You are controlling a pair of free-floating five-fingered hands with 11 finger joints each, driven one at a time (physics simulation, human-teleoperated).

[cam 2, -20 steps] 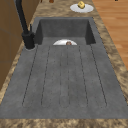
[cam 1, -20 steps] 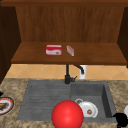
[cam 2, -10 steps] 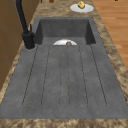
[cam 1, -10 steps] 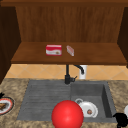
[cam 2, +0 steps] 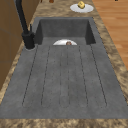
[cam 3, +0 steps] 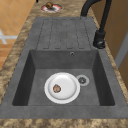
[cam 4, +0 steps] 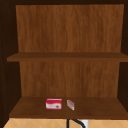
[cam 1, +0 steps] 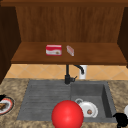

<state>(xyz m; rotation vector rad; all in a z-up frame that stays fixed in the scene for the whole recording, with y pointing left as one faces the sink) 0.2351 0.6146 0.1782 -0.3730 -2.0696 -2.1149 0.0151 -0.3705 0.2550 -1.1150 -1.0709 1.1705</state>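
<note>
The red ball (cam 1: 67, 114) hides part of the sink (cam 1: 45, 100).

You see a matt grey stone-like sink (cam 3: 25, 75), speckled rough granite counter (cam 1: 15, 87), matt black faucet (cam 2: 25, 30), glossy white plate (cam 3: 67, 92) at your 5 o'clock in the basin, smooth shiny red ball (cam 1: 67, 115), grained wooden shelf (cam 4: 100, 107), tan tiles (cam 1: 30, 71).
</note>
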